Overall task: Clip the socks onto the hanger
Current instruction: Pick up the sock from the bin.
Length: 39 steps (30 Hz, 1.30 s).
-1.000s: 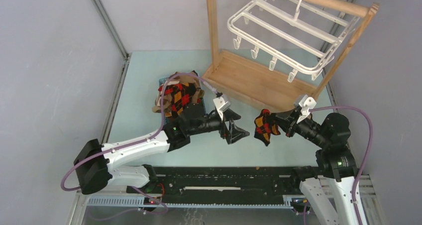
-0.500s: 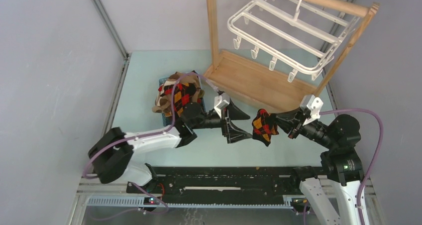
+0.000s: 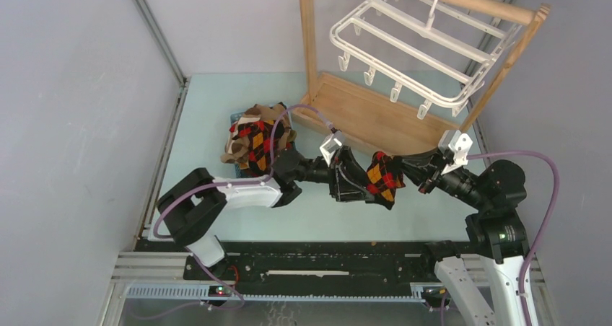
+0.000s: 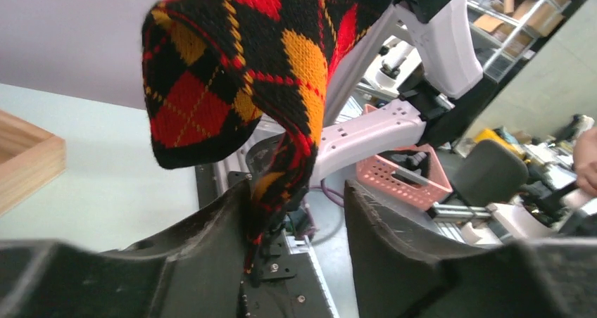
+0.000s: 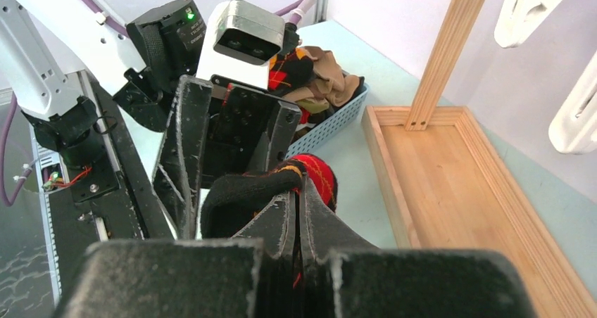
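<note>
Pinched the argyle sock point(image 3: 382, 178) between the fully closed fingers of the right gripper point(image 3: 408, 173), just in front of the wooden stand point(image 3: 361, 120), off its near edge. Let the sock's long axis droop downward from that pinch, free end lowest. Reached in with the left gripper point(image 4: 297, 198) from the side farther along the stand's front, jaws apart and straddling the dangling end, so nearer that end than the right; could not tell whether one finger already brushed the fabric. Judged the coming move to hinge on closing there. Found the hanger point(image 3: 411, 45) hung from the stand's rail, well above. Found the other socks point(image 3: 256, 135) heaped in the blue basket point(image 5: 331, 124) left of the stand's base.
</note>
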Motion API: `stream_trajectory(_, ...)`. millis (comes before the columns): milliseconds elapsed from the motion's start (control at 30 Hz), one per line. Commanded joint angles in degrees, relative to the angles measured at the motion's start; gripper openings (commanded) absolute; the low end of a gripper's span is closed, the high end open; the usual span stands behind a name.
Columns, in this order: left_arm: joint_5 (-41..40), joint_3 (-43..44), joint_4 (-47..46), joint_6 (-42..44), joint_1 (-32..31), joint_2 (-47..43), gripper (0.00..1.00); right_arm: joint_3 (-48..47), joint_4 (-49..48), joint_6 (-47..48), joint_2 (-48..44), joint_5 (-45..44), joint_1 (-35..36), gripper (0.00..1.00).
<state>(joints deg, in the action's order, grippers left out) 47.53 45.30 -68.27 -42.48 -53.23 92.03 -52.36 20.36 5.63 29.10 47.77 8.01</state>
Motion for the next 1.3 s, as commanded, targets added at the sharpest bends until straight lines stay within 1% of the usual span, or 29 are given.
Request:
stream_trajectory(0,4.99,5.59,-7.53,-8.43,-0.20,3.59,0.46,-2.74,-2.03,-0.02,1.09,-1.74,-0.19,0.00)
stream_trajectory(33,5.72,6.46,-8.54,-9.93,-0.22,4.52,0.39,-2.74,-2.07,0.10,1.20,-1.94,-0.19,0.00)
stream_trajectory(100,6.81,7.65,-10.49,-13.07,-0.25,6.25,0.28,-2.83,-1.86,0.40,1.30,-2.99,-0.19,0.00)
stream_trajectory(133,7.04,7.89,-11.37,-14.00,-0.21,6.63,0.25,-2.96,-1.57,0.75,1.34,-3.66,-0.19,0.00)
stream_trajectory(267,7.01,6.85,-10.95,-14.12,-0.05,6.33,0.21,-3.72,-0.63,2.02,1.29,-5.50,-0.28,0.00)
stream_trajectory(367,6.84,5.73,-10.81,-14.47,0.30,5.87,0.20,-3.96,-0.71,2.38,1.39,-5.98,-0.28,0.00)
stream_trajectory(467,5.79,4.46,-10.77,-14.13,0.58,4.84,0.31,-3.98,-0.95,2.51,1.38,-6.11,-0.36,0.00)
stream_trajectory(500,5.68,4.19,-10.75,-13.86,0.59,4.49,0.33,-3.94,-0.94,2.52,1.41,-6.03,-0.36,0.00)
stream_trajectory(533,5.69,4.13,-10.62,-13.78,0.56,4.24,0.34,-3.97,-1.02,2.50,1.42,-5.94,-0.36,0.00)
stream_trajectory(600,5.96,4.30,-10.50,-14.07,0.59,4.28,0.33,-3.97,-1.11,2.52,1.53,-5.85,-0.32,0.00)
stream_trajectory(733,6.75,5.02,-11.18,-15.34,0.56,4.88,0.19,-3.97,-1.17,2.87,1.57,-6.99,-0.33,0.00)
stream_trajectory(767,6.78,5.06,-11.18,-15.47,0.56,4.91,0.14,-3.96,-1.20,2.96,1.55,-7.70,-0.36,0.00)
stream_trajectory(800,6.79,5.06,-11.24,-15.52,0.56,4.89,0.04,-3.98,-1.20,3.10,1.42,-8.34,-0.35,0.00)
stream_trajectory(833,6.72,4.94,-11.26,-15.64,0.58,4.80,0.01,-3.98,-1.16,3.31,1.48,-9.22,-0.36,0.00)
stream_trajectory(1000,6.00,4.11,-11.11,-16.60,0.95,3.76,0.00,-3.98,-0.39,5.04,1.13,-10.74,-0.35,0.00)
stream_trajectory(1067,5.51,4.14,-11.16,-19.93,1.67,3.52,0.00,-3.96,1.19,6.99,1.32,-11.25,-0.28,0.00)
stream_trajectory(1133,5.66,4.60,-11.16,-25.21,3.00,3.76,0.00,-3.85,4.87,10.68,1.48,-13.10,-0.12,0.04)
stream_trajectory(1267,6.97,6.14,-11.44,-39.46,5.48,5.85,0.00,-2.13,11.48,18.61,0.62,-15.97,-0.10,0.14)
